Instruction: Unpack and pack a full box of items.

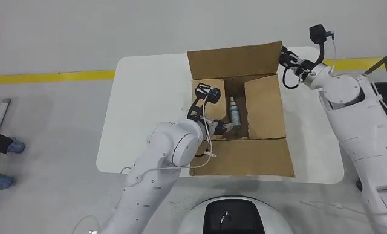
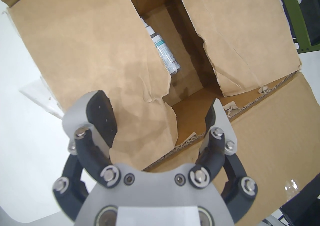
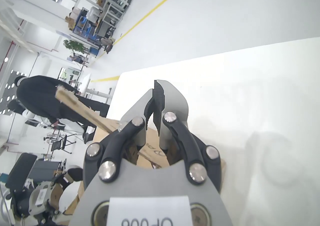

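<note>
Retrieving the bottle (image 2: 163,49): the wide-spread left gripper (image 2: 156,102) is best centred above it, then lowered into the box (image 2: 87,37).

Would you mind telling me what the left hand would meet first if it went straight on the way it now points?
Probably the torn flap of the box, whose edge lies ahead of the open left hand; just past it, the bottle. Depth is unclear.
</note>
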